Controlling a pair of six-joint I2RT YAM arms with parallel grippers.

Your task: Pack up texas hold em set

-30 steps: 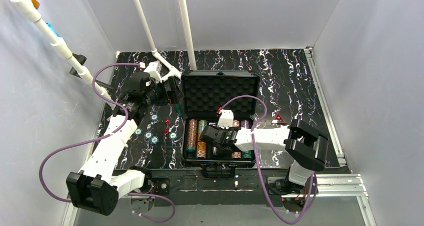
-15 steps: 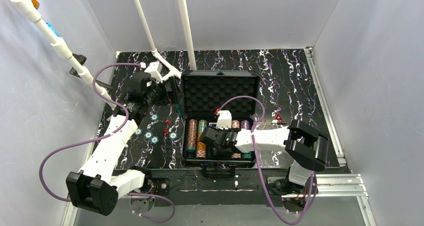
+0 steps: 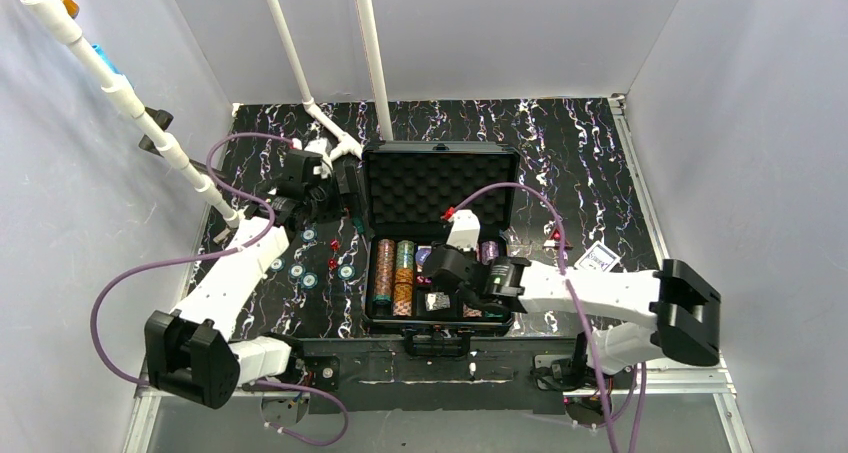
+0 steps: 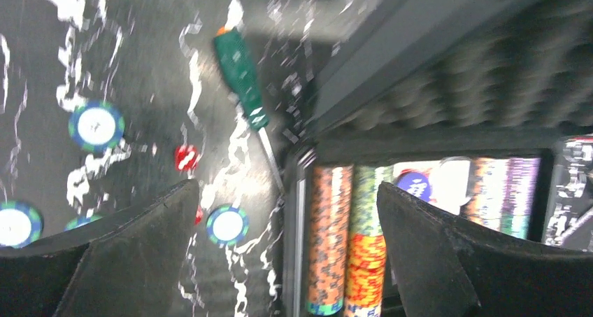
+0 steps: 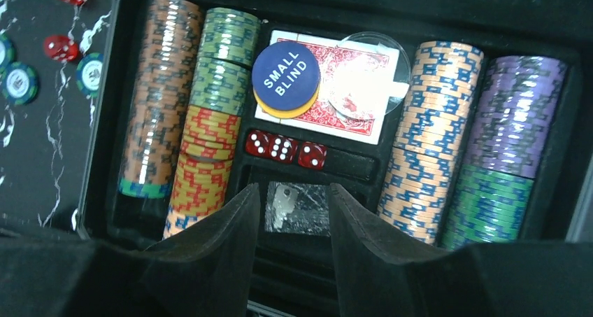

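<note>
The black case [image 3: 440, 183] lies open in the middle of the worktop, its foam lid tipped back. Its tray holds chip rows [image 5: 157, 100], a red card deck [image 5: 329, 114], the "SMALL BLIND" button [image 5: 285, 75] and 3 red dice [image 5: 283, 149].

The right pincer [image 5: 294, 191] hangs over the middle slot, half spread and holding nothing. A clear key packet [image 5: 294, 206] lies directly below the gap.

The left pincer [image 4: 287, 191] hovers wide and empty over the case's left wall. Below it, on the worktop, lie loose blue-green chips [image 4: 227, 224], two red dice [image 4: 186, 157] and a green-handled screwdriver [image 4: 241, 79].

Packing looks only partly done. The flat chips may skid from under the fingers instead of lifting. The left pincer, coming down this wide, could strike the case wall or shove the screwdriver against it. A nudged die could roll off. The right fingers could catch the packet's film as they lift.
</note>
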